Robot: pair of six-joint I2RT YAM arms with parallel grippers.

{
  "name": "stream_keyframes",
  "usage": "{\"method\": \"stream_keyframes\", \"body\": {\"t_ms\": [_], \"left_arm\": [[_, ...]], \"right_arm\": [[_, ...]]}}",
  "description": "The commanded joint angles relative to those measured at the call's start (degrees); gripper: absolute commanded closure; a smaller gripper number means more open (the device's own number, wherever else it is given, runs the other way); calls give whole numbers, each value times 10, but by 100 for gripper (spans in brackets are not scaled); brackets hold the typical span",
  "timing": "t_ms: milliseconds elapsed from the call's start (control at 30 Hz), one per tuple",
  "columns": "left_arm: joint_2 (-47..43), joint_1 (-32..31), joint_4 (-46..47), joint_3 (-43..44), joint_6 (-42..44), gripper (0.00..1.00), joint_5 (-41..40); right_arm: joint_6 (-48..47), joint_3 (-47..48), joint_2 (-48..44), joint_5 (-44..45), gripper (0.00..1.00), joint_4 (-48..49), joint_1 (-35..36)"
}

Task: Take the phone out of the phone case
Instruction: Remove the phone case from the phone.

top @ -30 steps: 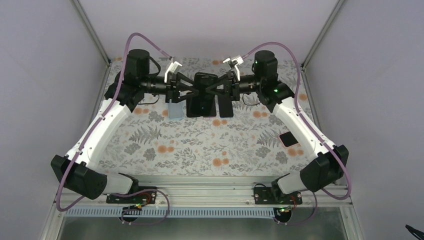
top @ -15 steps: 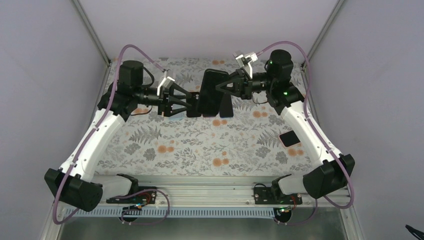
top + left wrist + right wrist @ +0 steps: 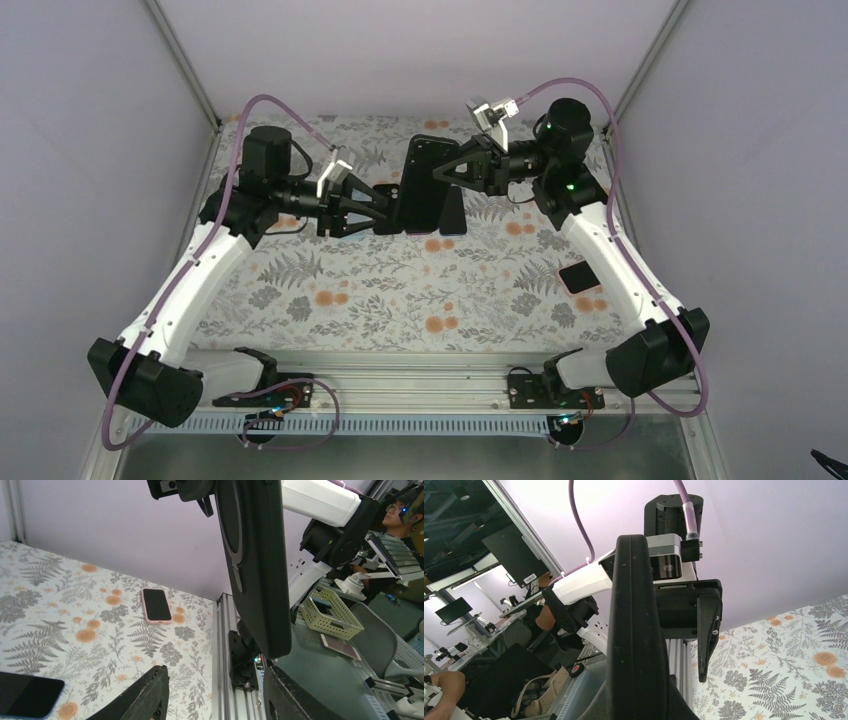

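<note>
- The black phone case (image 3: pixel 422 185) is up in the air, standing on end and a bit tilted, over the far middle of the table (image 3: pixel 400 300). The phone should be inside it. The two look like one black slab, so it is hard to tell them apart.
- The right gripper (image 3: pixel 437 175) pinches the case from the right side and holds it off the table.
- The left gripper (image 3: pixel 215 669) has its two fingers about half open and holds nothing. It sits just left of the case, by the low end. The views do not show it touching.
- The step looks like this: one arm holds the case up, and the other arm gets ready to grab it too. The phone does not look out yet.
- The next move likely needs the left fingers to slide in around the low edge of the case and close on it. Then one gripper would pull or bend the rim of the case while the other keeps its hold. It should go slowly, so the phone does not drop.
- Count: two arms, two grippers and one case in the air.
- At least four more phones or cases lie flat on the table. A pink phone (image 3: pixel 580 277) is near the right side. A blue-edged phone (image 3: pixel 455 215) is down on the table just right of the held case. More may be hidden under the arms.
</note>
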Motion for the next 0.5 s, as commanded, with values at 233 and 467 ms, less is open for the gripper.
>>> {"method": "stream_keyframes", "body": {"t_ms": [233, 467], "left_arm": [[21, -33, 32, 22, -16, 54, 18], [30, -43, 28, 22, -6, 54, 39]], "right_arm": [[-7, 7, 4, 15, 96, -2, -5], [-25, 11, 5, 23, 96, -20, -5]]}}
